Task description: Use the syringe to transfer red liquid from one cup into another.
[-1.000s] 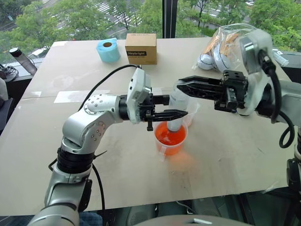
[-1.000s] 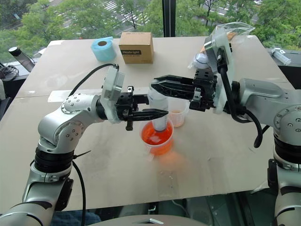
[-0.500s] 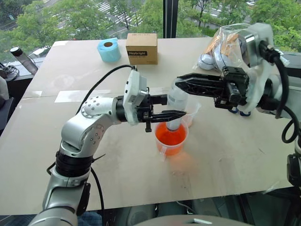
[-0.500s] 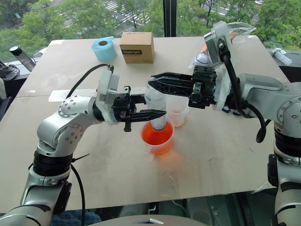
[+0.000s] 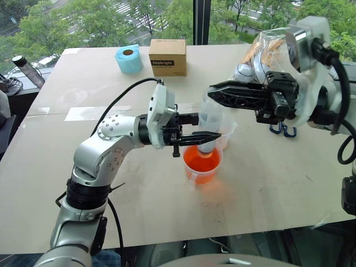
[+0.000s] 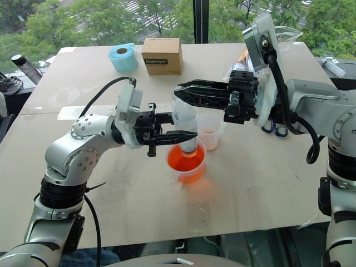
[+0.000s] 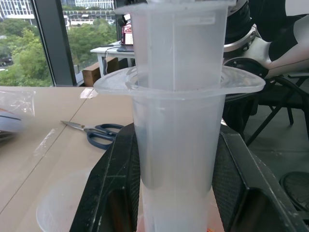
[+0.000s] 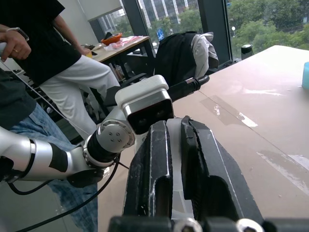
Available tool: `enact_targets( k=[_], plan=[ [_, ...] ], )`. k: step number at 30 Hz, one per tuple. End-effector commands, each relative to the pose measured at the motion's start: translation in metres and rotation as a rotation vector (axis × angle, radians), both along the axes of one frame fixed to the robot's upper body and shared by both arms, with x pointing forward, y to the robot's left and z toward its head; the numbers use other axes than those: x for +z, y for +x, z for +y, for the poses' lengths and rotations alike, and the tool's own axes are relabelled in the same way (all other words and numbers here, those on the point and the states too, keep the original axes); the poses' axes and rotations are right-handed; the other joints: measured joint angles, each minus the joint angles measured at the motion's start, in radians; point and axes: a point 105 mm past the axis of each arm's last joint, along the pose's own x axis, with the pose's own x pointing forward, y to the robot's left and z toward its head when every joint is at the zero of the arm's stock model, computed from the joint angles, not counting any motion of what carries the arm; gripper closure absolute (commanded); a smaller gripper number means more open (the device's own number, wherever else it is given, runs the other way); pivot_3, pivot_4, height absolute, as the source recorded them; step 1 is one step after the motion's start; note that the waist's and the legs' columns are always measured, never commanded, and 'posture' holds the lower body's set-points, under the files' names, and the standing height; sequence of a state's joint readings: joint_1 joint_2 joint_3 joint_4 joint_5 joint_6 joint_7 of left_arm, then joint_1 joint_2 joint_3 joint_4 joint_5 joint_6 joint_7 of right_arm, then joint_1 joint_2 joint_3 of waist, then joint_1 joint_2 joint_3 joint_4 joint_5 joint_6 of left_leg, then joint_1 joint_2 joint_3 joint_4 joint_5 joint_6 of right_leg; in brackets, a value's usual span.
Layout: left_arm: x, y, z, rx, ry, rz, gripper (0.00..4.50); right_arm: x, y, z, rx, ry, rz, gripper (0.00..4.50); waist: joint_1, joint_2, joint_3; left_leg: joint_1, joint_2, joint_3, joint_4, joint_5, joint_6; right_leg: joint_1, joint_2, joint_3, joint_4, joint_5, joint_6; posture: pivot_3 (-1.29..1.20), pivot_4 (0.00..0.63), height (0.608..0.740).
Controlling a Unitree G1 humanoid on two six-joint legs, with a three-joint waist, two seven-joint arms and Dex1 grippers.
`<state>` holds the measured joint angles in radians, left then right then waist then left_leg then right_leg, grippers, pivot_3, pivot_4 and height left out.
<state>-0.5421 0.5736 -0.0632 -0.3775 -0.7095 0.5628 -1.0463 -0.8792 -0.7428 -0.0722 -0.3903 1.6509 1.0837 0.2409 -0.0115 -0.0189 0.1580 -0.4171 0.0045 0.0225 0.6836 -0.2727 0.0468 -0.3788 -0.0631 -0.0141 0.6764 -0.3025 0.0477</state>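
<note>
The syringe [image 5: 210, 129] stands upright with its tip in the red liquid [image 5: 202, 161] of the handled cup [image 5: 203, 164], near the middle of the worktop [image 5: 67, 167]. My left hand [image 5: 208, 135] is clamped on the barrel just above the cup rim; my right hand [image 5: 218, 93] is closed on the plunger end at the top. The narrower clear cup [image 6: 209, 131] waits just behind. To draw well, I judge the barrel must stay vertical and fixed while the plunger rises slowly and straight, keeping the tip submerged so no air enters. Scissors [image 5: 281, 130] lie clear, off to the right.
</note>
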Motion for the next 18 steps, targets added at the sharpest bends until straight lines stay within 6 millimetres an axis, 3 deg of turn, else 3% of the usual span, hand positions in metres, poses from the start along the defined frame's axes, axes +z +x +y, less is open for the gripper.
enact_targets(
  k=[1,7,13,16,18],
  plan=[
    [-0.003,-0.011,-0.008,-0.06,0.025,-0.006,3.11,0.03,0.003,-0.012,-0.064,0.095,-0.087,4.46,0.0,0.0,0.0,0.0,0.0,0.0,0.0,0.0,0.0,0.0,0.0,0.0,0.0,0.0,0.0,0.0,0.15,0.74],
    [-0.001,-0.01,-0.009,-0.056,0.017,-0.013,3.11,0.027,0.003,-0.012,-0.052,0.088,-0.067,4.46,0.0,0.0,0.0,0.0,0.0,0.0,0.0,0.0,0.0,0.0,0.0,0.0,0.0,0.0,0.0,0.0,0.15,0.74],
    [0.001,-0.011,-0.007,-0.051,0.018,-0.021,3.11,0.029,0.0,-0.013,-0.027,0.105,-0.055,1.98,0.001,0.0,0.0,0.0,0.0,0.0,0.0,0.0,0.0,0.0,0.0,0.0,0.0,0.0,0.0,0.0,0.15,0.74],
    [0.006,-0.01,-0.006,-0.047,0.006,-0.033,3.11,0.039,0.0,-0.022,-0.023,0.147,-0.056,0.38,0.0,0.0,0.0,0.0,0.0,0.0,-0.001,0.0,0.0,0.0,0.0,0.0,0.0,0.0,0.0,0.0,0.15,0.74],
    [0.015,-0.009,-0.005,-0.047,-0.014,-0.047,3.11,0.05,-0.003,-0.029,-0.005,0.204,-0.054,0.16,0.0,0.0,0.001,0.0,0.0,0.0,-0.001,0.0,0.0,0.0,0.0,0.0,-0.001,0.0,0.0,0.0,0.15,0.74]
  ],
)
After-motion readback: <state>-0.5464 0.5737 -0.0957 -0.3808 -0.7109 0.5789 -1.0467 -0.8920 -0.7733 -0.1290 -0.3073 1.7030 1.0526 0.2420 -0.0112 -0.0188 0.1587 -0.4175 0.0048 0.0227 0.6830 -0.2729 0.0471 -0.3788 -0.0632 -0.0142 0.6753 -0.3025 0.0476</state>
